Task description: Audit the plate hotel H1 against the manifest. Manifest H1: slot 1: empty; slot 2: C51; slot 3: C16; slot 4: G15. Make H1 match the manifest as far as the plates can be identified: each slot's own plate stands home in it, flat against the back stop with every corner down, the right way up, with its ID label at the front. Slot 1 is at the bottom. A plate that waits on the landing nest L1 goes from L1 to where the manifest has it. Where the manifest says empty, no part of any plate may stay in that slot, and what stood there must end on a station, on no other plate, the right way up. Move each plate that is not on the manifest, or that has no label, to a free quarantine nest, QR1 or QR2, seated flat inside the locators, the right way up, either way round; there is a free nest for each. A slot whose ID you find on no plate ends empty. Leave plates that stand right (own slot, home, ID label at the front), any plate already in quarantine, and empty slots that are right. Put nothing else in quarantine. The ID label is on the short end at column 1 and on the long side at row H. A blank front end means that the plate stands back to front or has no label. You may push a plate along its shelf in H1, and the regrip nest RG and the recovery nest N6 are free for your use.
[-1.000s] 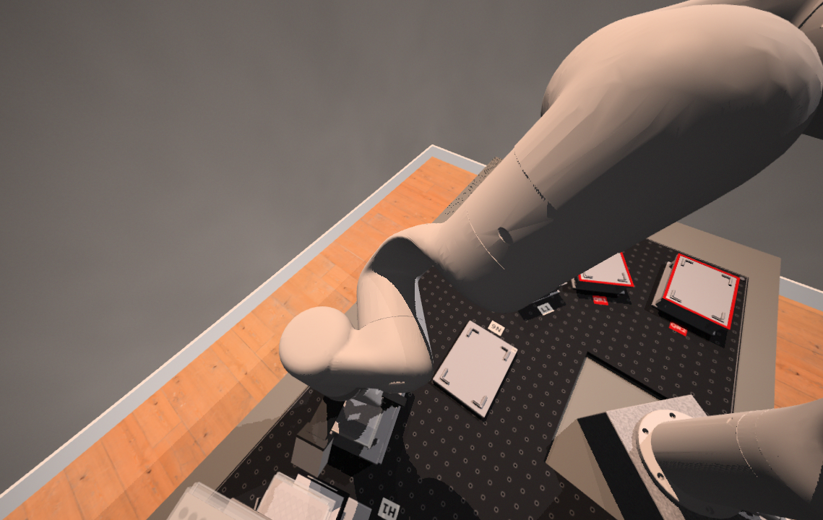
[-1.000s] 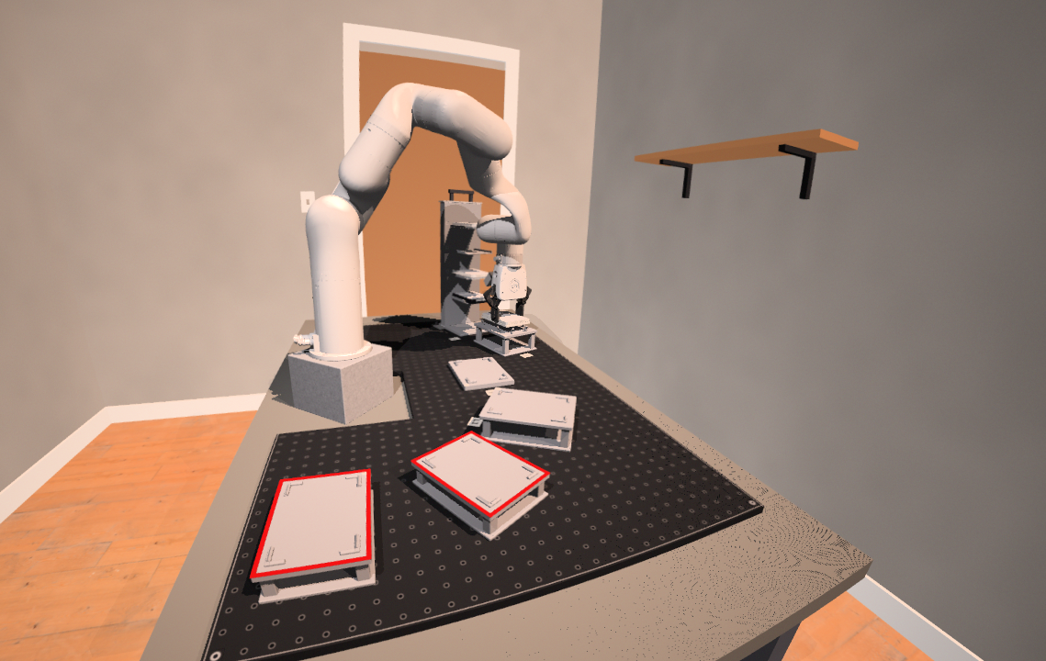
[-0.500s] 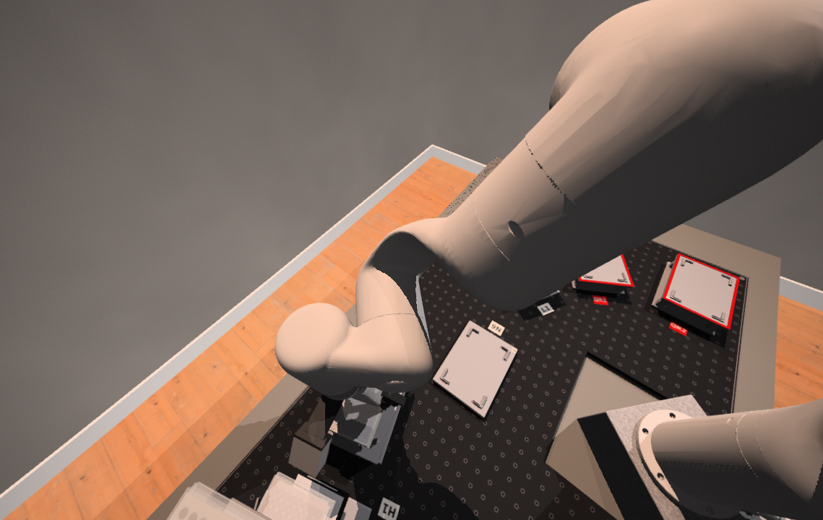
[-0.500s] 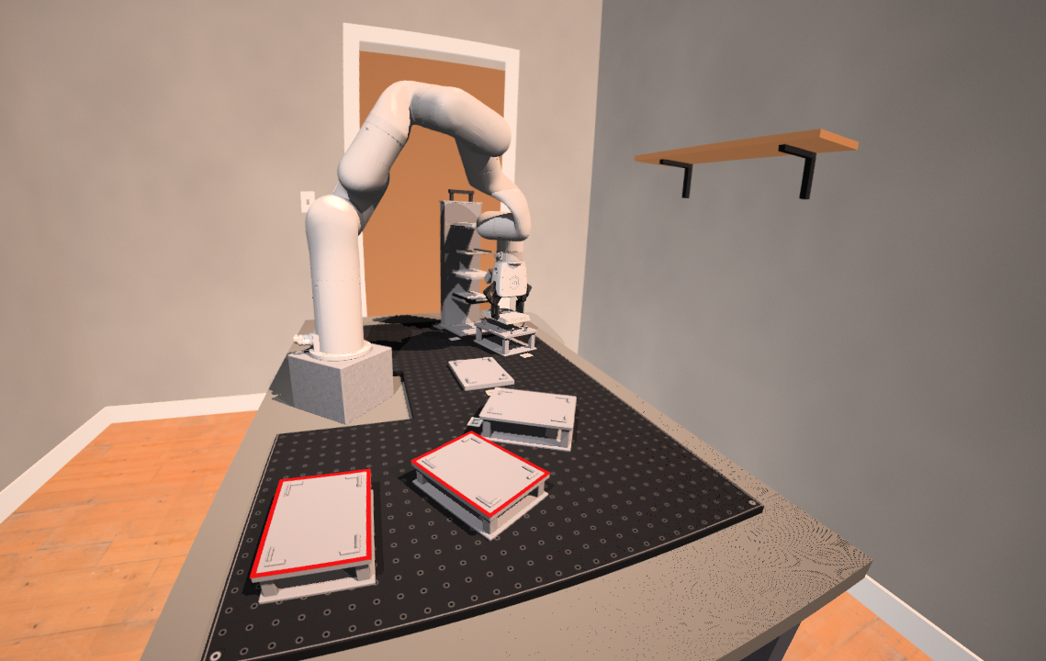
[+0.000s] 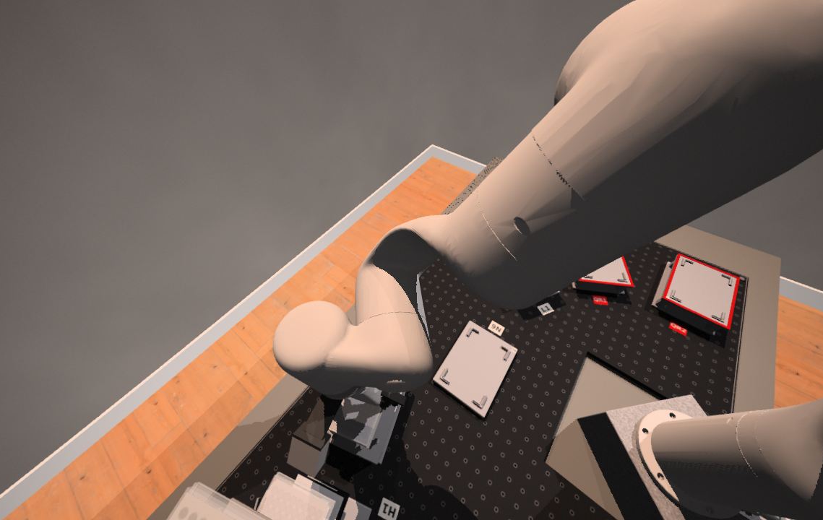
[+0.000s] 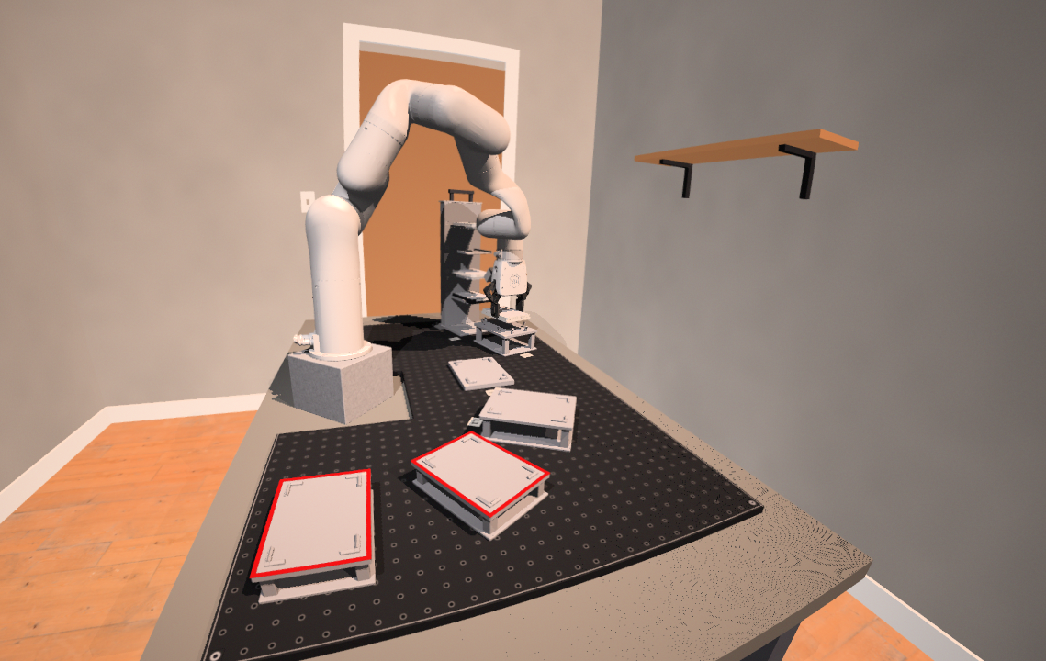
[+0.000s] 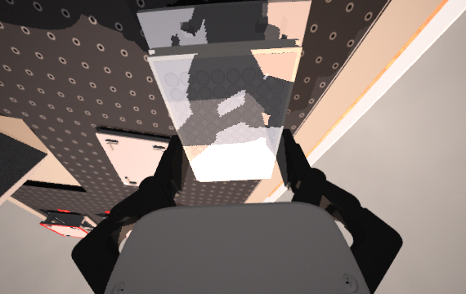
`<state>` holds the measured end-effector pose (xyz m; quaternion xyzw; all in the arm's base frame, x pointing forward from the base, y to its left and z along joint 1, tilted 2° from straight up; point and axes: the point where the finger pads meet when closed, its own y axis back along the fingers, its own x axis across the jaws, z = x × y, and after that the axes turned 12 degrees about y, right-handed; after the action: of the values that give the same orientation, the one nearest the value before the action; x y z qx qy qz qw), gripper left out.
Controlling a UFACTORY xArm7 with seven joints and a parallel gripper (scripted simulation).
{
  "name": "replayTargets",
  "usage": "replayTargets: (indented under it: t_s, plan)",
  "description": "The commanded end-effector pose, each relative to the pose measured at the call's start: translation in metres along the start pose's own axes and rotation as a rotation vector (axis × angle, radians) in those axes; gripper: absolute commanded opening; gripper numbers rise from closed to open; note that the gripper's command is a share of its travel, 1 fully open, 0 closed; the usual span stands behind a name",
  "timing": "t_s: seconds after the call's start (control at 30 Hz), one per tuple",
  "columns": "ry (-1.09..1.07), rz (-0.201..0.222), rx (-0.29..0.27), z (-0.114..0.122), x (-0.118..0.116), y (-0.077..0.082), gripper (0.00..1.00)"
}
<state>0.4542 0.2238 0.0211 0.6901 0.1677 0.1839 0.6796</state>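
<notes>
My gripper (image 7: 231, 144) is shut on a clear well plate (image 7: 226, 118), gripping its two long sides near one short end. The plate hangs level a little above a raised nest (image 7: 222, 24) in front of the hotel H1 (image 6: 460, 263). In the exterior view the gripper (image 6: 507, 306) stands over that nest (image 6: 504, 335) at the far end of the table. In the top view the arm's wrist covers most of the plate (image 5: 362, 423). The plate end nearest me looks plain white; I can read no ID on it. The tops of several plates in the hotel (image 5: 298, 501) show at the bottom edge.
The flat N6 nest (image 6: 480, 372) lies bare just this side of the gripper. A raised nest (image 6: 528, 415) follows it. Two red-framed quarantine nests (image 6: 479, 470) (image 6: 314, 521) stand bare at the near end. The arm's base (image 6: 339, 374) is to the left.
</notes>
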Motion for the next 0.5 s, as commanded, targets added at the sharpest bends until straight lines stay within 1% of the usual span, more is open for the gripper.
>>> replayTargets:
  t_s: [0.0,0.47]
  plan:
    - [0.0,0.004,-0.001,0.0,0.0017,0.0041,0.0]
    - [0.0,0.004,-0.001,0.0,0.0017,0.0121,0.0]
